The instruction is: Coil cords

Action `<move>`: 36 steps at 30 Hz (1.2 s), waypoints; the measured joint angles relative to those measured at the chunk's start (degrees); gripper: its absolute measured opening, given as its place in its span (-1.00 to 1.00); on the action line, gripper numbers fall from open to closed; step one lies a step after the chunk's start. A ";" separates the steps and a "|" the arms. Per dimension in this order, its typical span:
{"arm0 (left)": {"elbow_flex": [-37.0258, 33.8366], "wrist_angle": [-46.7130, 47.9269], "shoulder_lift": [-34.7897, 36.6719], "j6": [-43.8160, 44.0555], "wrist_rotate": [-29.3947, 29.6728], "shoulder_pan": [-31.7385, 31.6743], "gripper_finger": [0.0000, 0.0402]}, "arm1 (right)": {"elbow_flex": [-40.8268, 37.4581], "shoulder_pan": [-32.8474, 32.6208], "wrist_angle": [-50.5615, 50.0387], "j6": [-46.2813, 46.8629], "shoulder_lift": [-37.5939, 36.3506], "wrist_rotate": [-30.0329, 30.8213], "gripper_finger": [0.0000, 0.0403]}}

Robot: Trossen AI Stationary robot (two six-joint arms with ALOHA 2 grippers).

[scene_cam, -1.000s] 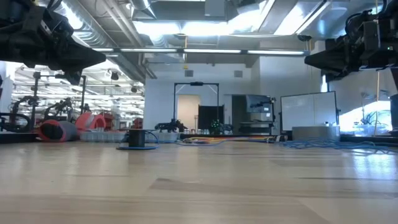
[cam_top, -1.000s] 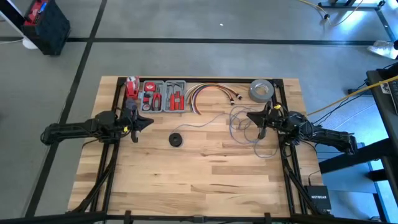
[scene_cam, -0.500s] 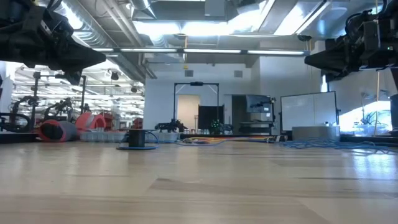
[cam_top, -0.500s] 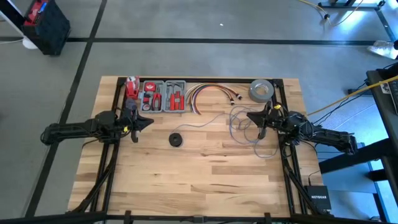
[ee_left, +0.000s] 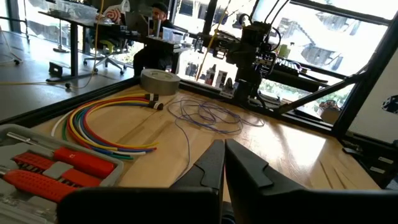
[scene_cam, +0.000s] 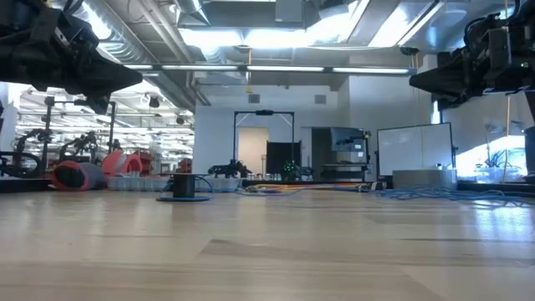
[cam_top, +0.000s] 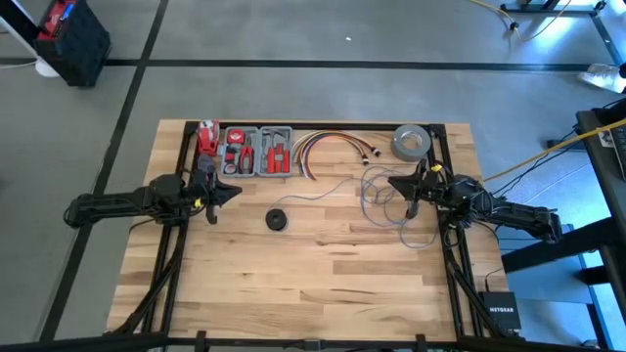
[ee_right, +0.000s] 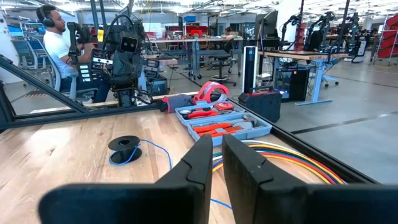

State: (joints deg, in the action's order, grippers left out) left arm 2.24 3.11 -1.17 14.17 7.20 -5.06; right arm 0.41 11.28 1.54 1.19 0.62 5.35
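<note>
Both hands closed and empty above the counter: left hand well apart from the wire, right hand just over it.

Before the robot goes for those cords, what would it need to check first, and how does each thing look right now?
1. Wire lies in reach of an arm: ok, its loose loops sit right under the right end effector.
2. Wire is coiled: not ok, it sprawls in untidy loops.
3. Black disc is free to grab: ok, it sits in the open, with the wire looped around its base.
4. Left end effector is empty: ok, fingers shut on nothing.
5. Right end effector is empty: ok, nothing between its fingers, which are nearly together in its wrist view.
6. Colored cables and tape roll are clear of the wire: cannot tell, its loops run close to the plug ends.
</note>
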 joint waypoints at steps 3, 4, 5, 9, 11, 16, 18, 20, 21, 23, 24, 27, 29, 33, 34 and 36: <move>0.00 0.00 0.00 0.00 0.00 -0.02 -0.96 | 0.02 -0.01 0.00 0.00 -0.01 -0.01 -0.79; 0.01 0.00 0.00 -0.01 -0.01 -0.02 -0.96 | 0.00 -0.01 0.00 0.00 0.01 0.00 -0.79; 0.01 0.00 0.00 0.00 -0.01 -0.02 -0.96 | 0.02 0.01 0.00 0.00 0.01 -0.01 -0.79; 0.00 0.00 0.00 0.00 -0.02 -0.02 -0.96 | 0.00 -0.01 0.00 0.00 0.00 0.00 -0.79; 0.01 0.00 0.00 0.00 0.00 0.00 -0.96 | 0.00 -0.01 0.00 0.00 -0.01 -0.01 -0.79; 0.00 0.00 0.00 0.00 -0.02 -0.01 -0.96 | 0.00 0.01 0.00 0.00 -0.01 0.01 -0.79; 0.00 0.00 0.00 -0.02 -0.02 0.00 -0.96 | 0.00 -0.01 0.00 0.00 0.01 0.00 -0.79; 0.00 0.00 0.00 0.00 -0.02 0.00 -0.96 | 0.01 0.01 0.00 0.00 0.00 0.00 -0.79; 0.00 0.00 0.00 0.00 -0.02 -0.02 -0.96 | 0.00 0.00 0.11 0.00 0.00 0.02 -0.79; 0.02 0.00 0.00 0.00 -0.01 -0.02 -0.96 | 0.02 -0.01 1.70 -0.04 0.01 1.32 -0.79; 0.01 0.00 0.00 0.00 -0.01 -0.01 -0.96 | 0.21 -0.01 2.13 0.00 -0.02 2.36 -0.79; 0.00 0.00 0.00 0.00 -0.02 -0.02 -0.96 | 0.39 -0.01 1.68 -0.02 0.02 2.83 -0.79; 0.02 0.00 0.00 -0.01 0.00 -0.02 -0.96 | 0.43 -0.01 2.69 -0.02 -0.01 2.83 -0.79; 0.00 0.00 0.00 0.00 0.00 -0.02 -0.96 | 0.43 -0.01 2.79 -0.06 0.01 3.84 -0.79; 0.00 0.00 -0.01 0.00 0.00 0.00 -0.96 | 0.46 -0.01 3.24 -0.22 0.01 5.37 -0.79; 0.01 0.00 0.00 0.00 -0.01 -0.01 -0.96 | 0.46 -0.01 4.64 -0.54 0.01 9.08 -0.79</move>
State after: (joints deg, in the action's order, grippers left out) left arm 2.25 3.11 -1.17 14.17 7.19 -5.07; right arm 0.86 11.27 6.18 0.65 0.62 14.44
